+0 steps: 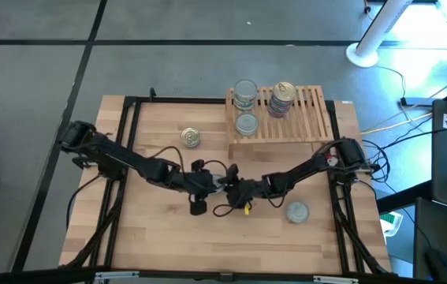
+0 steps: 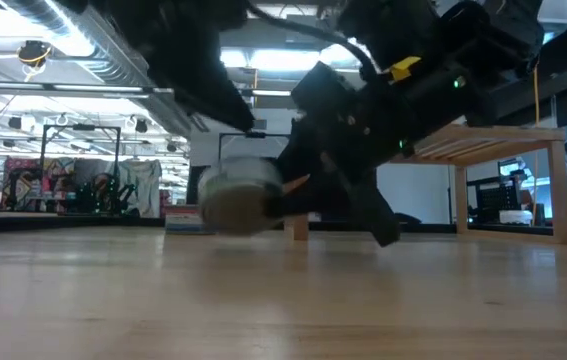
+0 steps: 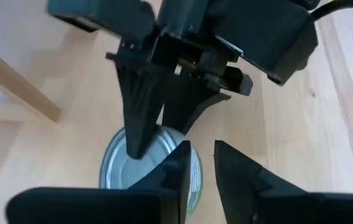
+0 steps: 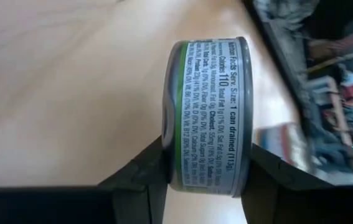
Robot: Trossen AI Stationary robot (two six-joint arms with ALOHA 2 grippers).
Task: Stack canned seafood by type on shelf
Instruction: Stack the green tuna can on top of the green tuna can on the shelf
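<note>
The shelf [image 1: 306, 126] is a light-wood slatted rack at the table's far right. On it stand a stack of silver-topped cans [image 1: 244, 93], a single silver-topped can [image 1: 246, 123] and a stack of gold-topped cans [image 1: 283, 99]. Both grippers meet at mid-table. My right gripper [image 4: 207, 155] is shut on a silver-topped can [image 4: 208, 115], which shows lifted in the low view [image 2: 238, 195]. My left gripper [image 3: 204, 158] is open by a narrow gap, right beside that can [image 3: 117, 168]; I cannot tell whether it touches it. My right gripper pinches the can between its two fingers, one on each flat end, with the labelled side wall [image 4: 216, 93] showing between them. In the left wrist view one finger [image 3: 140, 118] lies over the silver face. The can is lifted clear of the table.
A gold-topped can [image 1: 191, 137] stands on the table left of the shelf. A silver-topped can [image 1: 297, 211] stands near the right front. A dark frame [image 1: 128, 101] runs along the table's edges. The shelf's legs [image 2: 561, 190] rise from the tabletop on the right.
</note>
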